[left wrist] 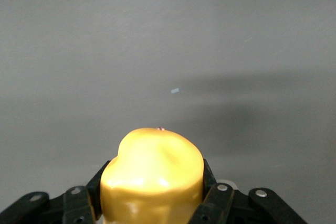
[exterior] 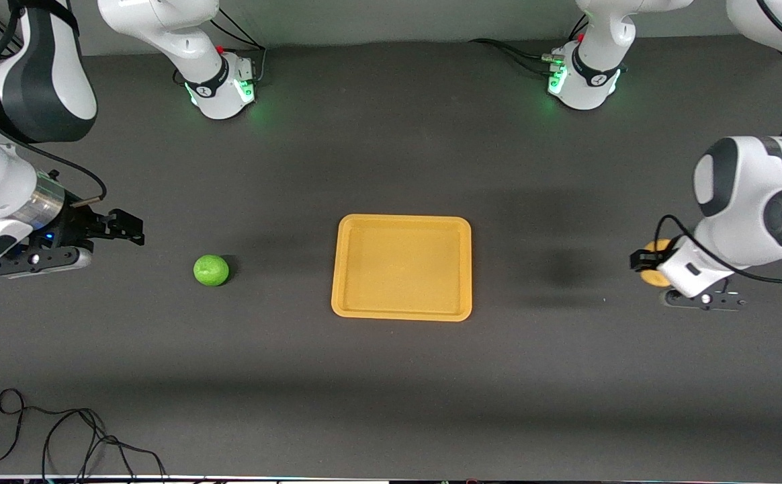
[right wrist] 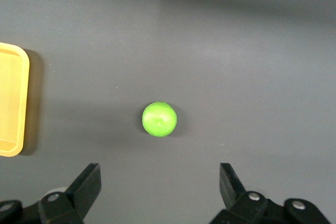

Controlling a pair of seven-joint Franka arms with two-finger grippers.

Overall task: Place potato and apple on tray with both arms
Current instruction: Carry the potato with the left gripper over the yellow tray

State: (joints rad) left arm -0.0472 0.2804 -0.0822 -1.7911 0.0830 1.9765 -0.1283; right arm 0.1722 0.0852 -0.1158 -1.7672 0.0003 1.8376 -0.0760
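Yellow-tan and knobbly, the potato point(left wrist: 152, 174) is clamped between the fingers of the left gripper point(exterior: 647, 263) near the worktop's edge at the left arm's end, largely hidden there by the wrist; it is judged light, rigid, uneven in grip. The apple point(exterior: 211, 269) lies toward the right arm's end, smooth and likely to roll, best taken across its middle; the right gripper point(right wrist: 160, 184) hangs spread wide, empty; the tray point(exterior: 401, 223) sits centrally, bare.

A loose black cable point(exterior: 62, 437) lies coiled on my dark table point(exterior: 391, 376), at the corner nearest the front camera toward my right arm's end, reaching the table's edge.
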